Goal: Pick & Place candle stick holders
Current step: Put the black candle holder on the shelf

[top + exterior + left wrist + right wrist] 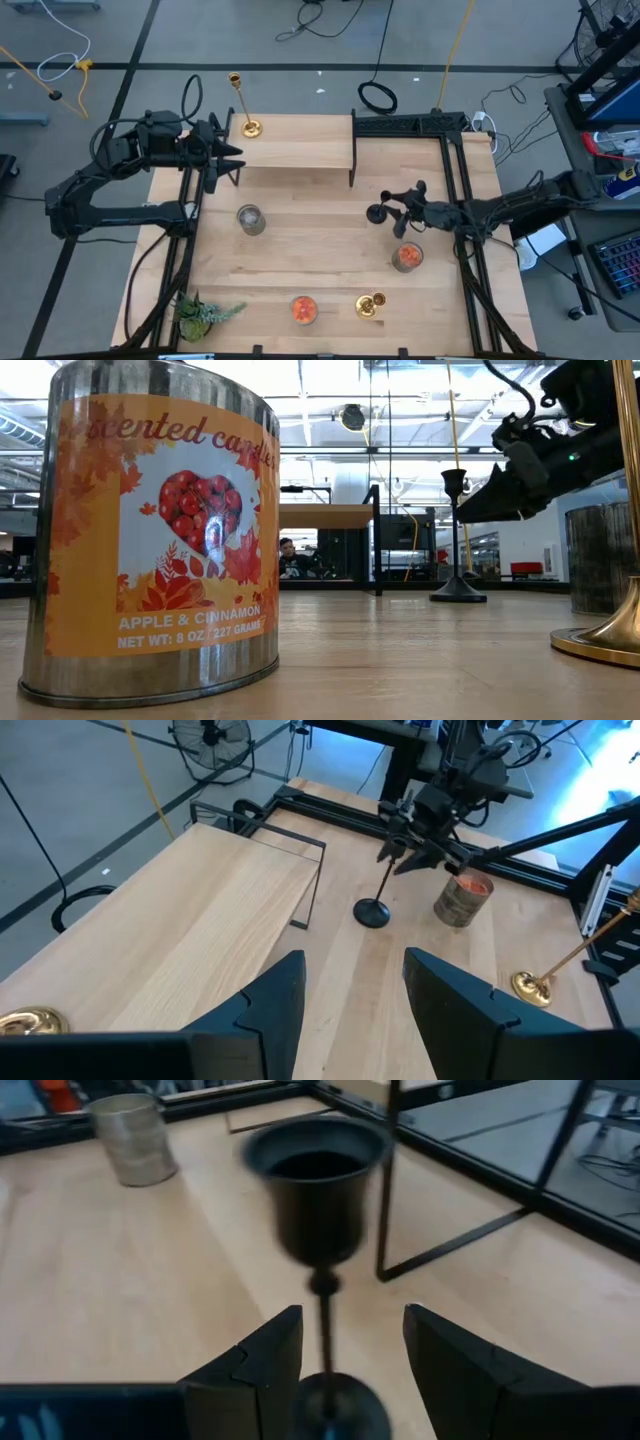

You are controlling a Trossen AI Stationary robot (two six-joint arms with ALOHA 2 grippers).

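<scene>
The black candlestick stands upright on its round base on the table right of centre; it also shows in the low view. My right gripper is open, its fingers on either side of the thin stem, not touching it; it shows in the high view. One gold candlestick stands on the raised wooden shelf. The other gold candlestick stands near the front edge. My left gripper is open and empty at the shelf's left end.
A grey tin stands left of centre, an orange candle tin sits just in front of my right gripper, and another is at the front edge. A small green plant is at the front left. The shelf's black legs stand near the black candlestick.
</scene>
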